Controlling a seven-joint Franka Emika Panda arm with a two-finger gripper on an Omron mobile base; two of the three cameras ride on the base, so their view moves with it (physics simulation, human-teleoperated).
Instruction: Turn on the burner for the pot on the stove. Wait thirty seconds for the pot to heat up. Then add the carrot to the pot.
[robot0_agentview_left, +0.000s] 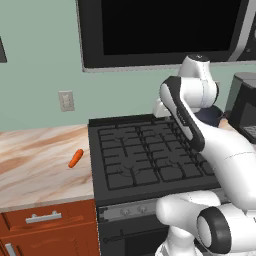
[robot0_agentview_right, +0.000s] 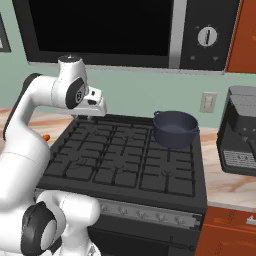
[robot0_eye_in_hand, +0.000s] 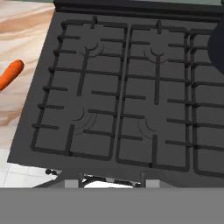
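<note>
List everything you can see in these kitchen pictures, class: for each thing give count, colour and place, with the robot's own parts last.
stove: one, black, between the counters, knob strip in front.
pot: one, dark blue-grey, back right burner.
carrot: one, orange, lying on the counter left of the stove.
counter: marbled beige, on both sides of the stove.
microwave: one, black, above the stove.
black appliance: one, grey top, right counter.
wall outlets: two, pale, on the green wall.
cabinets: reddish-brown, under the counter.
arm: one, white, over the stove; tool state unclear.
</note>
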